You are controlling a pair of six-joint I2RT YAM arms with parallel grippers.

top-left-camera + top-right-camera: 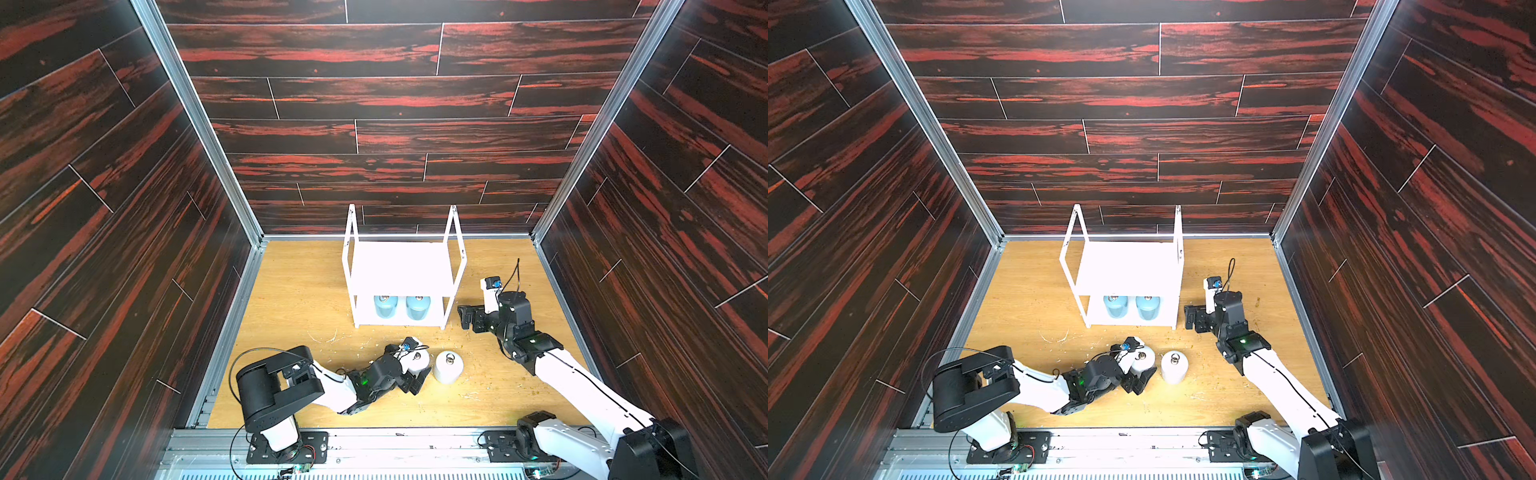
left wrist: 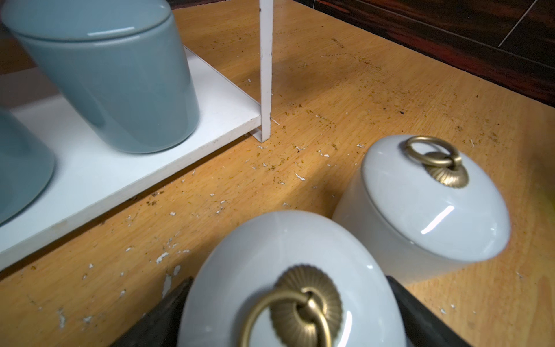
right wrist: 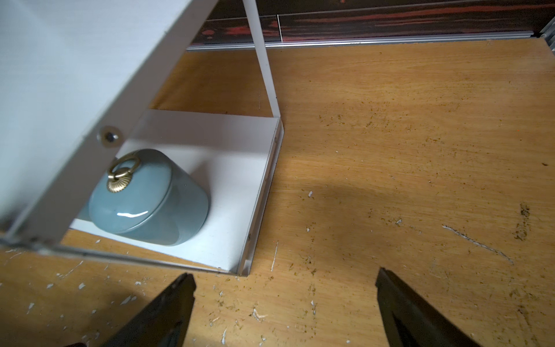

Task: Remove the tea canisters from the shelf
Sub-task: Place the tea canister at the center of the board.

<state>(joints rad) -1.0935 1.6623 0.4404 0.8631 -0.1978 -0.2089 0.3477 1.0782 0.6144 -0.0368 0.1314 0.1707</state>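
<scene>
Centre of both top views, toward the back wall: white two-tier shelf (image 1: 401, 266) (image 1: 1129, 266) on the wooden bench (image 1: 299, 299). On its lower board, upright and side by side: left blue canister (image 1: 385, 306) (image 1: 1115, 306) and right blue canister (image 1: 417, 307) (image 1: 1147, 307), each with a brass ring pull.

Lower in the frame, off the shelf and upright on the bench, just beside each other: left white canister (image 1: 422, 359) (image 1: 1144, 359) (image 2: 285, 270) and right white canister (image 1: 448, 367) (image 1: 1174, 367) (image 2: 420, 204).

Left claw (image 1: 417, 365) straddling the left white canister, with a black finger (image 2: 156, 321) at either side of it along the bottom edge of the left wrist view. Cannot tell whether gripping it or just clear of it.

Right claw (image 1: 464, 318) (image 3: 283, 275) just right of the shelf's lower right corner, low over the bench, spread wide and holding nothing. Lower left of the right wrist view: right blue canister (image 3: 144, 198) under the top board.

Pale flecks and brown crumbs scattered over the bench.
</scene>
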